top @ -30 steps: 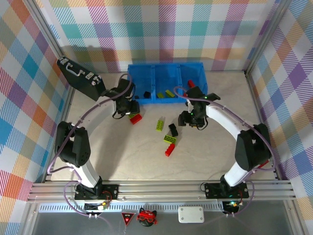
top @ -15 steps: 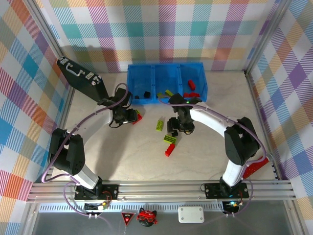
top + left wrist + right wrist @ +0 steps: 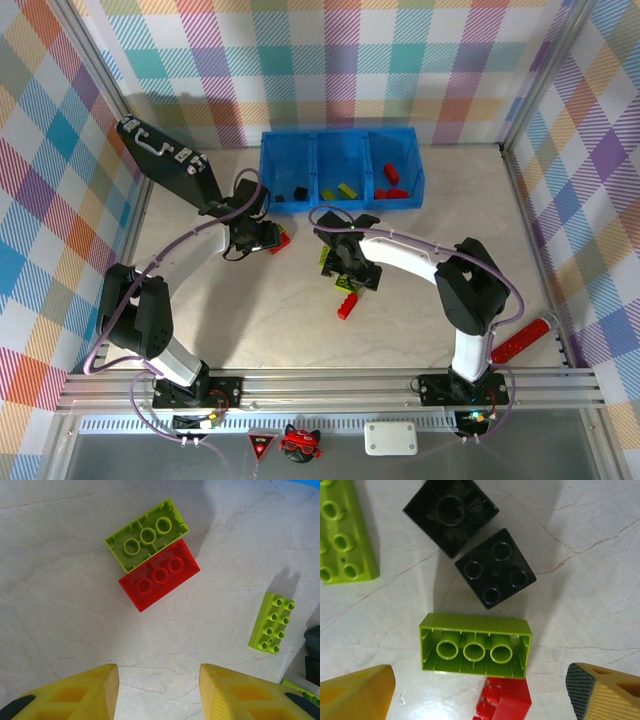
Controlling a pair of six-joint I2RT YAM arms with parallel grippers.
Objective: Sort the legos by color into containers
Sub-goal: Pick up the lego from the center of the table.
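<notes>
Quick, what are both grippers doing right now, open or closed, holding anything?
Left gripper: open, holding nothing.
Right gripper: open wide, holding nothing, over a lime green lego.

We record: lime green brick [image 3: 475,647] and red brick [image 3: 159,575], glossy moulded plastic; black bricks [image 3: 495,568], the same plastic with a softer sheen; table [image 3: 60,605], smooth, pale, marble-veined, faintly shiny; containers [image 3: 340,140], bright blue plastic; right gripper [image 3: 480,680] fingers [image 3: 355,692], finely ridged yellow plastic, one with a black cross-hatched pad; front rail [image 3: 330,385], brushed metal.
</notes>
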